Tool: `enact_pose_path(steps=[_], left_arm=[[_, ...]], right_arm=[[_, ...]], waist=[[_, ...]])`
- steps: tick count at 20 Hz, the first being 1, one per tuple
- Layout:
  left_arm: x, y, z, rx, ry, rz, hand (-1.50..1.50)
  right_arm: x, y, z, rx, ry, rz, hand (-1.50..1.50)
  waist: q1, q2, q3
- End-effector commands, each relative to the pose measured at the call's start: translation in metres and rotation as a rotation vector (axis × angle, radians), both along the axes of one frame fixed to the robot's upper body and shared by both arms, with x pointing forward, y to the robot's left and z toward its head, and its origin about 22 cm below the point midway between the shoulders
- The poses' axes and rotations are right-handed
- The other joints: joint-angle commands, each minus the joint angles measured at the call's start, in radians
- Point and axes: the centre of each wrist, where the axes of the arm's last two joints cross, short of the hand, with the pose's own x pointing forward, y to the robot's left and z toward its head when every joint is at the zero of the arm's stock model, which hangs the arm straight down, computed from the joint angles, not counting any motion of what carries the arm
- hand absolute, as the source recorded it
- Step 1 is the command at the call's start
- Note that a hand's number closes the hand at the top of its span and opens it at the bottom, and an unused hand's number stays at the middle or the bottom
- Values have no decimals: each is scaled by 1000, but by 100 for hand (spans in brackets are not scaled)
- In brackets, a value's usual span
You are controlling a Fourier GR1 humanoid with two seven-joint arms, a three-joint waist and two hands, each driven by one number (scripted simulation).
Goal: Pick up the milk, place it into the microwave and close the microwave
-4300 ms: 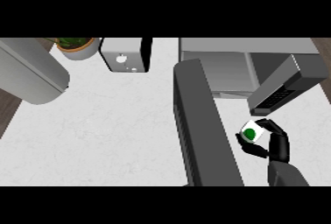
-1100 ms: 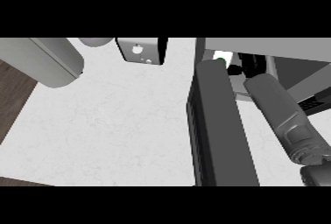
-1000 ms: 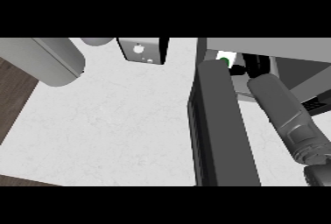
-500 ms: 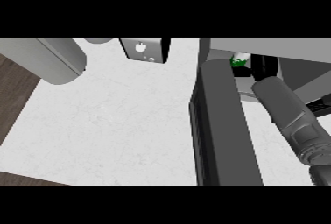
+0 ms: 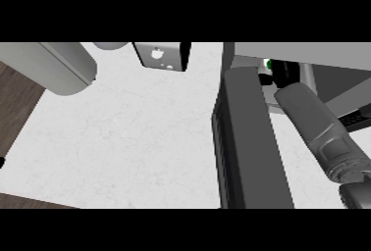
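Note:
The microwave's dark door (image 5: 250,142) stands open, edge-on, down the middle right. Behind it the microwave's grey top (image 5: 304,50) hides most of the cavity. My right forearm (image 5: 319,127) reaches past the right side of the door into the opening. My right hand (image 5: 285,73) is black and sits just under the top's edge, curled against the milk (image 5: 268,63). Only a small white patch with a green mark shows of the milk. A thick grey object stands on the counter at the upper left; a black tip of my left hand just shows at the left edge.
A grey box with a white front panel (image 5: 161,55) stands at the counter's back, left of the microwave. The white counter (image 5: 123,137) spreads left of the door. Dark wooden floor (image 5: 14,108) lies beyond its left edge.
My right hand has carried the milk deeper into the microwave, up the view. Less of the carton shows than a second ago.

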Motion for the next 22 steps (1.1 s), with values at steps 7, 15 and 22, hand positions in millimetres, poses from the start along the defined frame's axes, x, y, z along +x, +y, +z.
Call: enact_pose_path(steps=[7,15,22], left_arm=[[15,-15,-4,6,1,-138,-150],[23,-35,-2,-19,5,-219,-150],[41,-66,-12,-17,29,-278,150]], right_arm=[[-4,10,-10,262,58,183,-150],[-18,-4,-35,469,140,276,-150],[-43,-21,-72,674,228,409,-150]], waist=[[-36,-16,0],[-72,-39,-2],[-105,-51,-3]])
